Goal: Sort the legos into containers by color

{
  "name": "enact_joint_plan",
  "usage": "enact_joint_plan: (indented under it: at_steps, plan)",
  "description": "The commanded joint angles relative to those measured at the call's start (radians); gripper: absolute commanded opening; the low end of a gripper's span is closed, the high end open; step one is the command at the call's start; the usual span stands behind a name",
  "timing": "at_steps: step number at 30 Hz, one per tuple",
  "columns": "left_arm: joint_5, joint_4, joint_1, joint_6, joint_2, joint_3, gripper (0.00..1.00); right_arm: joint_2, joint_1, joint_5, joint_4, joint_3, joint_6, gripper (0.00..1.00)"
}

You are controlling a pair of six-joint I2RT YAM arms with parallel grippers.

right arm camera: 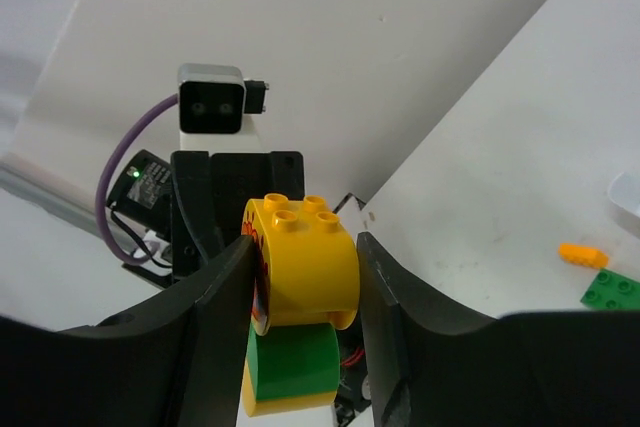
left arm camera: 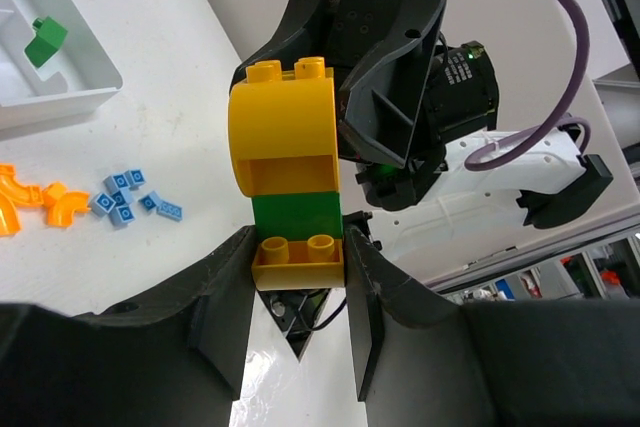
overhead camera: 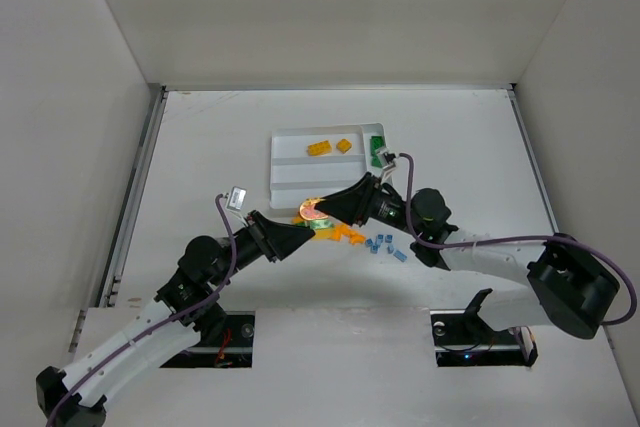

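We see a three-piece stack of legos held off the table near the middle of the top view, just below the white tray, with an arm at each end. The left gripper has its jaws nearly shut on the lower yellow brick. The right gripper comes from the opposite end, its fingers drawn in flush against both sides of the upper yellow brick, which looks like a grip. A green brick sits between the two. The stack's long axis runs straight from one set of jaws to the other, so we judge the coming move to be a pull apart along that line, and the green brick could stay with either yellow one. Nothing stands between the grippers but the stack itself. Below it on the table lie orange pieces and a cluster of small blue bricks. The tray has yellow bricks in its top section and green bricks in the narrow right one.
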Motion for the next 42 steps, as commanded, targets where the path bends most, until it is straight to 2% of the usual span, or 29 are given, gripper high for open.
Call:
enact_joint_plan:
  at_steps: [1, 5, 10, 21, 28, 34, 39, 42]
  plan:
    - [0.009, 0.094, -0.005, -0.002, -0.005, 0.006, 0.13, 0.003, 0.000, -0.042, 0.128, 0.009, 0.026, 0.42]
    - [0.006, 0.095, -0.011, -0.007, -0.010, -0.009, 0.13, -0.005, -0.017, -0.036, 0.148, 0.014, 0.030, 0.36]
    - [0.011, 0.107, -0.019, -0.011, 0.006, -0.014, 0.13, -0.024, -0.082, -0.045, 0.120, 0.070, 0.021, 0.32]
    - [0.000, 0.140, -0.036, -0.013, 0.018, -0.040, 0.13, -0.017, -0.194, -0.077, -0.033, 0.202, -0.048, 0.32]
    - [0.003, 0.166, -0.031, -0.013, 0.047, -0.051, 0.13, 0.091, -0.242, -0.042, -0.073, 0.228, -0.092, 0.32]
    - [-0.029, 0.157, 0.027, -0.016, 0.078, -0.058, 0.13, 0.283, -0.280, 0.093, -0.347, 0.375, -0.235, 0.32]
    - [-0.083, 0.163, 0.087, -0.022, 0.139, -0.055, 0.13, 0.468, -0.276, 0.256, -0.676, 0.639, -0.371, 0.32]
    - [-0.118, 0.164, 0.128, -0.024, 0.141, -0.063, 0.13, 0.574, -0.276, 0.287, -0.791, 0.793, -0.418, 0.33]
